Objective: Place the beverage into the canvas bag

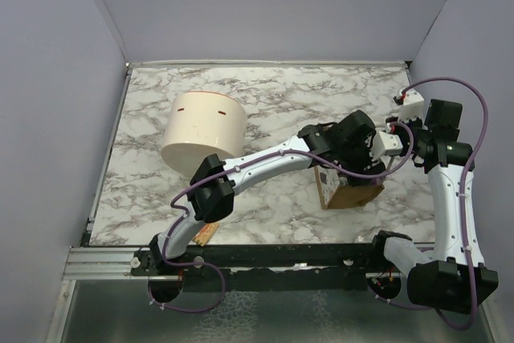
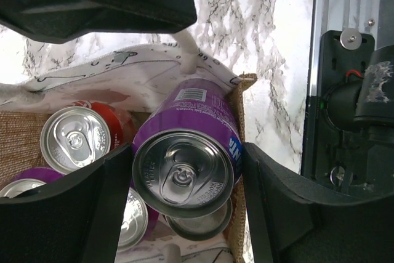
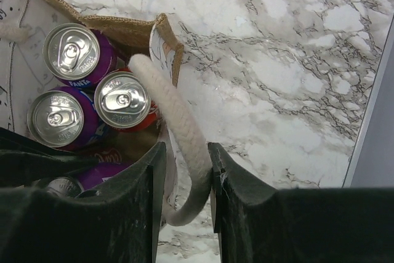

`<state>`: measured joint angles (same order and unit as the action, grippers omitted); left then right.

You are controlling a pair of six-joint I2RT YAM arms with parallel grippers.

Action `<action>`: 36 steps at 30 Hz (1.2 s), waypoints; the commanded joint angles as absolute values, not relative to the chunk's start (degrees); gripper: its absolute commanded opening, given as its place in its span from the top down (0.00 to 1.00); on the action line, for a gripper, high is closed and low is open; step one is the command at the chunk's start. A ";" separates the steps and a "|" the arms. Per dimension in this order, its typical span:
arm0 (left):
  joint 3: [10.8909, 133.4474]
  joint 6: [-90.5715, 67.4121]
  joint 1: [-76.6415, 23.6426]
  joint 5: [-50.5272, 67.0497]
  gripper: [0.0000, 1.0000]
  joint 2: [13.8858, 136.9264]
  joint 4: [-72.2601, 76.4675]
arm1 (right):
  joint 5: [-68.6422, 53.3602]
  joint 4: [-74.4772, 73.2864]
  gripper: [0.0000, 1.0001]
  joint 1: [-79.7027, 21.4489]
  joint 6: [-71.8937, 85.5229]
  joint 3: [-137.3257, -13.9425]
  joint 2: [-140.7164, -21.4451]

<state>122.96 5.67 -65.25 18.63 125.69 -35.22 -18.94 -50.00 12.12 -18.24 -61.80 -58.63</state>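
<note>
The canvas bag [image 1: 353,194], tan with whitish rope handles, stands right of the table's centre. My left gripper [image 1: 357,140] hangs over it. In the left wrist view the left gripper [image 2: 186,173] is shut on a purple can [image 2: 184,164], tilted just above the bag's open top by its tan wall [image 2: 237,100]. Several cans stand inside, among them a red one [image 2: 74,140]. My right gripper [image 3: 186,158] is closing on the bag's rope handle [image 3: 166,103] at the rim [image 3: 123,29]. Two purple cans [image 3: 71,53] and a red can [image 3: 123,100] show inside.
A large cream cylindrical tub [image 1: 205,130] lies at the back left of the marble table [image 1: 281,94]. A small orange-brown item [image 1: 206,234] lies at the front edge by the left arm. Grey walls enclose three sides; a metal rail [image 1: 104,261] runs along the front.
</note>
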 commanded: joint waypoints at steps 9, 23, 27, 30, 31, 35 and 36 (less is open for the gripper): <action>116.24 4.38 -66.41 26.02 0.83 125.43 -26.18 | -22.23 -49.75 0.69 12.39 -17.75 -61.26 -59.02; 122.75 9.64 -66.36 27.28 1.00 124.02 -36.35 | -23.93 -51.59 0.94 12.39 -17.75 -66.50 -59.95; 124.49 10.77 -66.44 26.48 1.00 124.52 -39.27 | -26.02 -53.06 0.98 12.39 -17.75 -69.47 -60.81; 124.90 11.15 -66.45 25.93 1.00 125.01 -40.30 | -27.46 -53.80 0.99 12.39 -17.63 -70.81 -61.38; 124.94 11.29 -66.45 25.93 1.00 125.16 -40.42 | -27.89 -53.94 0.99 12.39 -17.58 -71.17 -61.67; 125.19 11.47 -66.46 25.85 1.00 126.25 -40.37 | -29.94 -54.64 0.99 12.39 -17.08 -72.09 -62.40; 125.24 11.60 -66.45 26.04 1.00 126.56 -40.39 | -30.63 -54.72 0.99 12.39 -16.93 -72.17 -62.50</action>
